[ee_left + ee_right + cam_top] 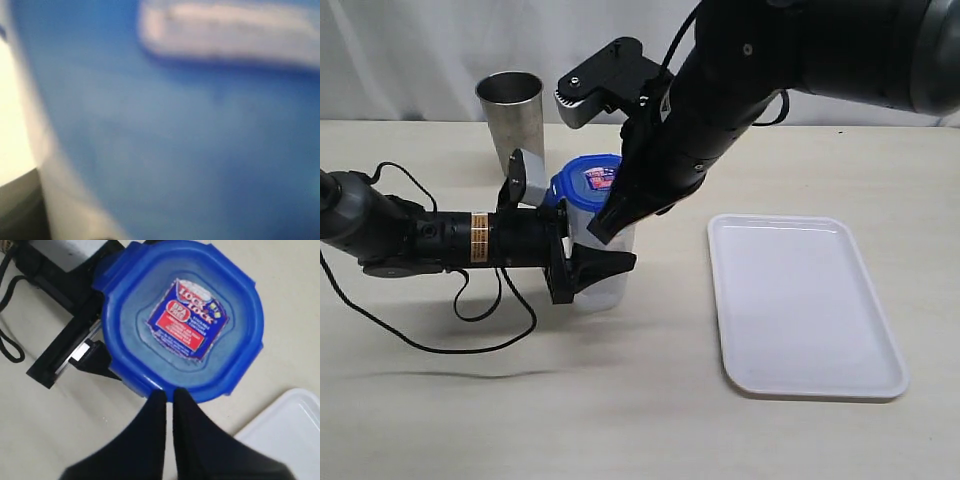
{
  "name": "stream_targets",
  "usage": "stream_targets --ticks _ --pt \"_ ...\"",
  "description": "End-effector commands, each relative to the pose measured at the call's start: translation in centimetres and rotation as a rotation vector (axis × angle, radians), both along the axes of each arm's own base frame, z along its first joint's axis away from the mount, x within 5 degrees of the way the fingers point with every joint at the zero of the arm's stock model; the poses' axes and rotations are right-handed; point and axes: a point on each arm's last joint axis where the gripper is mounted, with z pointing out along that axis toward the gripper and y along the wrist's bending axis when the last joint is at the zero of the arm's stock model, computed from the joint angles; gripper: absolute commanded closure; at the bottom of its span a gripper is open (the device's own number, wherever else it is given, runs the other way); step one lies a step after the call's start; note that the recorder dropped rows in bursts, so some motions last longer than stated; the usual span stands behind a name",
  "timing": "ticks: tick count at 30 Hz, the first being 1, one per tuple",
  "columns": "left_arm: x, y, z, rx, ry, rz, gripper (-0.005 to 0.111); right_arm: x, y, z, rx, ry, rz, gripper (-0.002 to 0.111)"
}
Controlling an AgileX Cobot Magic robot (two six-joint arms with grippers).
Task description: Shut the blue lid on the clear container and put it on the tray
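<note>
Blue lid (pixel 182 320) is sitting on top of the clear container (pixel 602 292), with both grippers at it.
Left gripper (pixel 578 222) is clasping the container from the side, one finger in front and one behind, jaws closed against its walls. Right gripper (pixel 169 392) is pointing down with its fingers pressed together on nothing, tips at the lid's rim. Container is standing on the tabletop (pixel 640 430), apart from the tray (pixel 880 385) and in front of a steel cup (pixel 512 110).
</note>
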Motion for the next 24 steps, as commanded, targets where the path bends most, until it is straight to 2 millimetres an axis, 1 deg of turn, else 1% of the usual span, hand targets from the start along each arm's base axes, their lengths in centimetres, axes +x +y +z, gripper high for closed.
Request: stream_targets --ticks 1,4,8,10,12,13,14,15,16,17,18,19,20,24 --pt "-0.1 -0.3 0.8 -0.058 -0.004 -0.02 0.107 0.6 -0.6 -1.3 -0.085 -0.019 -0.056 0.104" --pt "-0.1 -0.3 0.8 -0.058 -0.004 -0.022 0.107 0.9 -0.9 -1.4 -0.12 -0.042 -0.065 0.104" --pt "-0.2 -0.3 0.8 -0.054 -0.005 -0.03 0.107 1.4 -0.3 0.3 -0.017 -0.131 -0.077 0.104" --pt "-0.2 -0.3 0.8 -0.052 -0.008 -0.032 0.107 1.5 -0.1 1.8 0.026 -0.156 -0.084 0.104" --pt "-0.2 -0.3 0.8 -0.054 -0.009 -0.029 0.107 1.1 -0.6 4.1 0.003 -0.128 -0.122 0.104" --pt "-0.2 -0.3 0.8 -0.053 -0.011 -0.029 0.107 1.0 -0.8 4.7 0.004 -0.13 -0.128 0.104" --pt "-0.2 -0.3 0.8 -0.053 -0.011 -0.029 0.107 1.0 -0.7 5.9 0.05 -0.148 -0.159 0.104" --pt "-0.2 -0.3 0.8 -0.053 -0.011 -0.029 0.107 1.0 -0.5 6.2 0.097 -0.154 -0.172 0.104" --pt "-0.2 -0.3 0.8 -0.051 -0.012 -0.034 0.107 1.0 0.3 6.1 0.185 -0.124 -0.175 0.104" --pt "-0.2 -0.4 0.8 -0.05 -0.012 -0.036 0.107 1.0 0.7 5.7 0.207 -0.088 -0.165 0.104" --pt "-0.3 -0.4 0.7 -0.048 -0.012 -0.04 0.107 1.0 1.4 4.4 0.206 -0.017 -0.138 0.104" --pt "-0.3 -0.4 0.7 -0.048 -0.012 -0.04 0.107 1.1 1.6 3.6 0.19 0.013 -0.134 0.104" --pt "-0.3 -0.4 0.7 -0.047 -0.013 -0.042 0.107 1.4 1.8 2.3 0.157 0.052 -0.137 0.104" --pt "-0.3 -0.4 0.7 -0.045 -0.013 -0.048 0.107 1.6 1.8 0.7 0.079 0.099 -0.14 0.104"
